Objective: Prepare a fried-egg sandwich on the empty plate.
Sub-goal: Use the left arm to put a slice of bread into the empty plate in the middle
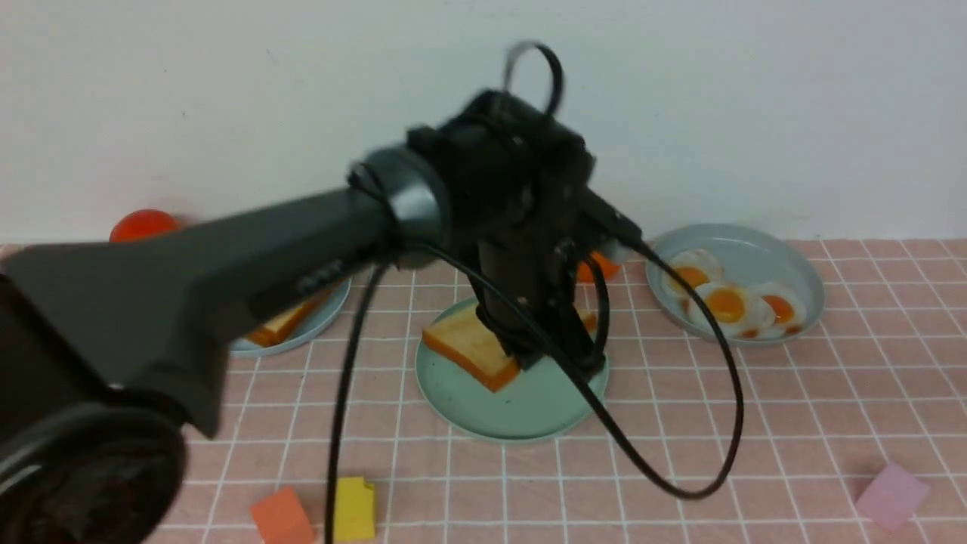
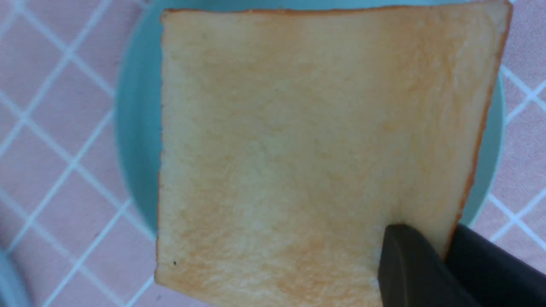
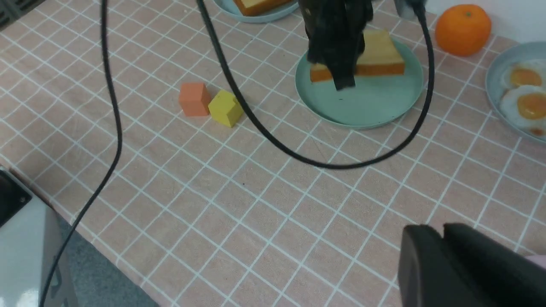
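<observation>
So — first layer in hand: my left fingers [image 2: 409, 273] clamped on toast [image 2: 298, 149] corner, over green plate [image 1: 521, 412]. Right fingers [image 3: 426, 273] partly open, empty. Next — release toast flat, then fetch egg [image 1: 725, 304].

You'll see the toast slice [image 2: 298, 149] is matt and finely porous, like sponge foam. The mint-green plate [image 3: 362, 106] looks smooth with a dull sheen, the tablecloth [image 3: 256, 204] woven cloth, the left gripper [image 2: 443, 256] probably matt black plastic.

No readable text, label, brand or number on anything (all 3 views).
</observation>
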